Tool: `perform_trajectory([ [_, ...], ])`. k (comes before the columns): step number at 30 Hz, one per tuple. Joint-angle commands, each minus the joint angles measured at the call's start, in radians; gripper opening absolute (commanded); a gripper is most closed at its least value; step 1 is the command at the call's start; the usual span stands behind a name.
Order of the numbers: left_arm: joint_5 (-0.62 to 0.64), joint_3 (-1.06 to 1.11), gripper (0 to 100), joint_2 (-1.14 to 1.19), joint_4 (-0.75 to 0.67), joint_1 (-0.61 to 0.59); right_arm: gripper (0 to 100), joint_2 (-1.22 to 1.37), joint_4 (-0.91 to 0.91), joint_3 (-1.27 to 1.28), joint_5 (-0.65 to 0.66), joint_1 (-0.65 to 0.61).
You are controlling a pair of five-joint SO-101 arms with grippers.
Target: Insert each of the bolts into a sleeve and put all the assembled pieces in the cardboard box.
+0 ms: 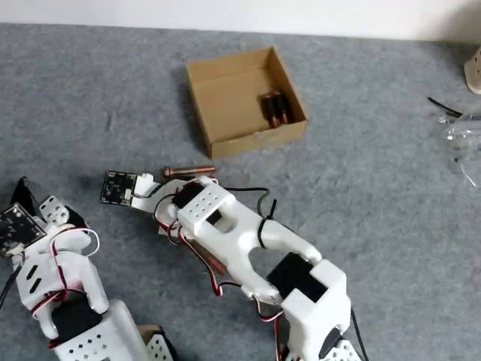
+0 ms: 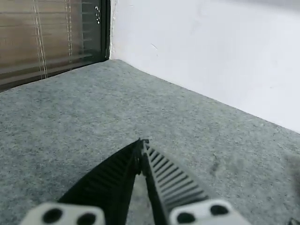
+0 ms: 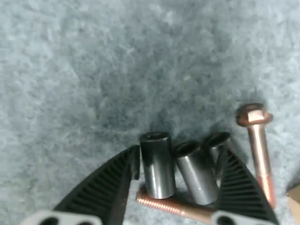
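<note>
The gray table (image 1: 376, 210) is lit softly and evenly in the high view, and only faint shadows are cast beside the arms. The near outer wall of the cardboard box (image 1: 259, 138) is shaded. Pale highlights are seen on the dark sleeves (image 3: 157, 171). The white wall (image 2: 211, 56) is brightly lit.

- Your left gripper (image 2: 141, 146): jaws closed, tips meeting, angled slightly downward.
- Your left arm (image 1: 64, 278): folded up at the lower-left corner of the high view.
- Your right arm (image 1: 248, 241): stretched forward, wrist low.
- Your right gripper (image 3: 179, 157): fingers spread apart, pointing down.
</note>
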Motion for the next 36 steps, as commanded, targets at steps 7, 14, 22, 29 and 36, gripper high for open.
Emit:
perform_trajectory([
  [7,0.006,-0.05,1,-0.01,0.003,0.01,23.5,0.016,0.125,-0.004,0.011,-0.021],
  [14,0.005,-0.025,1,-0.012,-0.003,0.008,23.5,0.021,0.165,-0.004,0.011,-0.053],
  [22,0.005,-0.025,1,-0.012,-0.003,0.008,20.1,0.021,0.111,0.002,0.009,-0.051],
  [29,0.005,-0.025,1,-0.012,-0.003,0.008,1.6,0.021,0.108,-0.002,0.009,-0.05],
  [36,0.005,-0.024,1,-0.012,-0.003,0.01,0.5,0.021,0.108,-0.002,0.009,-0.036],
])
